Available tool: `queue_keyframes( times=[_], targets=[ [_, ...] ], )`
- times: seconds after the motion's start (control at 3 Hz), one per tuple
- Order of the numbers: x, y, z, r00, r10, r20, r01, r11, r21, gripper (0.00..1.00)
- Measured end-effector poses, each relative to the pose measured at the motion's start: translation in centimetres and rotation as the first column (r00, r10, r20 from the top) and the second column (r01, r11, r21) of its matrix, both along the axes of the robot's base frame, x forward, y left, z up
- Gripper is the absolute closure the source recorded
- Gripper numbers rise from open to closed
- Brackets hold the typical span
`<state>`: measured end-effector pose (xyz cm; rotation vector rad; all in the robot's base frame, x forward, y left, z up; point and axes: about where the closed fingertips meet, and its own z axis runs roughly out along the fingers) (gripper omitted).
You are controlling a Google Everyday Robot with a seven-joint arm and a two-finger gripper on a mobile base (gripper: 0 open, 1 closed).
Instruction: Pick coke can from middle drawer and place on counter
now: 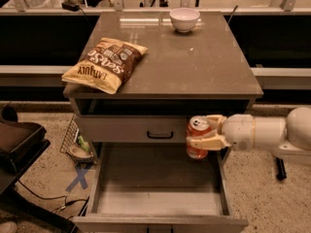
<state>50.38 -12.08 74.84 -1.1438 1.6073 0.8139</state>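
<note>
The coke can (197, 136) is red-orange with a silver top and stands upright in the air, held above the right side of the open middle drawer (159, 188). My gripper (204, 130) comes in from the right on a white arm and is shut on the can, one cream finger (208, 142) across its front. The can sits level with the closed drawer front above, below the counter (194, 57). The drawer floor is bare.
A brown-yellow chip bag (104, 63) lies on the counter's front left, overhanging the edge. A white bowl (184, 19) stands at the counter's back centre. A closed drawer front with a black handle (160, 135) is just left of the can. Clutter and a dark object sit on the floor at left.
</note>
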Motion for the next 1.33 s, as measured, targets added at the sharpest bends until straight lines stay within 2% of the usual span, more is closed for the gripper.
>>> queue_keyframes(
  times=[0.33, 0.67, 1.0, 1.33],
  targets=[
    [1.8, -0.7, 6.4, 0.9979, -0.059, 0.028, 0.059, 0.998, 0.003, 1.0],
    [4.2, -0.7, 11.2, 0.9918, -0.109, 0.067, 0.108, 0.994, 0.023, 1.0],
    [7.2, 0.3, 15.5, 0.9815, -0.132, 0.139, 0.127, 0.991, 0.042, 1.0],
    [10.1, 0.6, 16.8, 0.9697, -0.121, 0.213, 0.11, 0.992, 0.061, 1.0]
  ],
)
